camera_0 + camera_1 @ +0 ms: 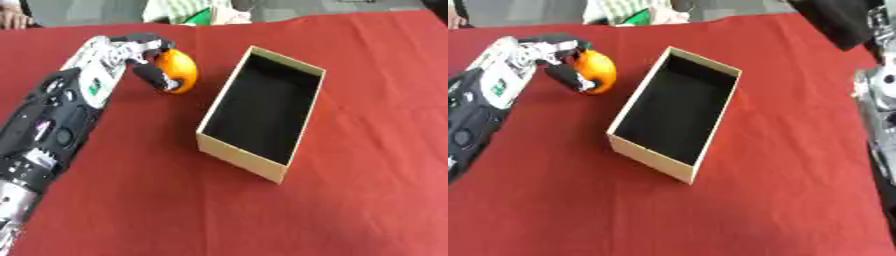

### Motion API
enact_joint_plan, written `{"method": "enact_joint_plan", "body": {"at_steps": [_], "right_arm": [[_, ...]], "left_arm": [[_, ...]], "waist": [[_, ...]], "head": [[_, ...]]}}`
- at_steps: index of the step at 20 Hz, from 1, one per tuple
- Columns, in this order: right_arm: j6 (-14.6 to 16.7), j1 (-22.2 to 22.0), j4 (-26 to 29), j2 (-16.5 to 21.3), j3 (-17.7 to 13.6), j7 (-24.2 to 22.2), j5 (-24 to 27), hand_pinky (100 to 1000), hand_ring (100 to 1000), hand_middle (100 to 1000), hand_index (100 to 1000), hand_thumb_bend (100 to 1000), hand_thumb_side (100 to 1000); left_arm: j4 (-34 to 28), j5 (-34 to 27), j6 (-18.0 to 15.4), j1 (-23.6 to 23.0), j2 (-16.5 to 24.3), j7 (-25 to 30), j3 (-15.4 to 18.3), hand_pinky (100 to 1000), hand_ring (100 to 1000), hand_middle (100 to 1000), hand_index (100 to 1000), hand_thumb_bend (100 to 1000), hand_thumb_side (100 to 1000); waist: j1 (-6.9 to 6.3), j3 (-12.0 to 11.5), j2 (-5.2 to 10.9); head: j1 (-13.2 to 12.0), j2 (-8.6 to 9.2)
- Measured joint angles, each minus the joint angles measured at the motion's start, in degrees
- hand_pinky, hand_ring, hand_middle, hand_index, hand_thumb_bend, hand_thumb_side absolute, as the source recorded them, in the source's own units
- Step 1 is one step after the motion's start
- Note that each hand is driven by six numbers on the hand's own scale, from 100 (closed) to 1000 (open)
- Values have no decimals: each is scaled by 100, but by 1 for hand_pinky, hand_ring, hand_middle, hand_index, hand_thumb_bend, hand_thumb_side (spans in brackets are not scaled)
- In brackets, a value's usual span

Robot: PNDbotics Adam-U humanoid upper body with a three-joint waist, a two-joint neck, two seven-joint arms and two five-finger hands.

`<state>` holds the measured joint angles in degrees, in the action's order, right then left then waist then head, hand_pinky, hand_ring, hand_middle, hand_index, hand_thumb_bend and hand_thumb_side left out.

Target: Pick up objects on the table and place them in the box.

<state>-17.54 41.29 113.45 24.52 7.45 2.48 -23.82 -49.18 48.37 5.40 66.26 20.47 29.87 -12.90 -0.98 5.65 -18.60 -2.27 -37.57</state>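
Nearest, the box [260,116] sits open and looks empty mid-counter, its dark inside showing. Beyond it toward the far left corner, the left hand [138,55] curls round the orange [178,71], thumb under, fingers over the top; the fruit sits just left of the box's far end. It's round and smooth, so it could roll out during the carry or clip the box wall. Red cloth covers the counter [367,200]. The right hand can't be judged: only arm parts show at the right edge.
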Motion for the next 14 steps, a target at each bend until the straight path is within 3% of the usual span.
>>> {"method": "enact_joint_plan", "body": {"at_steps": [7, 14], "right_arm": [[-8, -49, 0, 0, 0, -1, 21, 929, 801, 766, 913, 100, 745], [-12, -55, 0, 0, -1, 3, 21, 929, 802, 766, 912, 100, 740]], "left_arm": [[-458, -54, 113, 3, -21, -450, -7, 390, 587, 608, 756, 100, 261], [-1117, -158, 127, 115, 79, -260, -105, 395, 592, 623, 762, 100, 281]], "waist": [[-2, -7, -4], [-15, -33, 6]], "head": [[-1, 1], [5, 0]]}}
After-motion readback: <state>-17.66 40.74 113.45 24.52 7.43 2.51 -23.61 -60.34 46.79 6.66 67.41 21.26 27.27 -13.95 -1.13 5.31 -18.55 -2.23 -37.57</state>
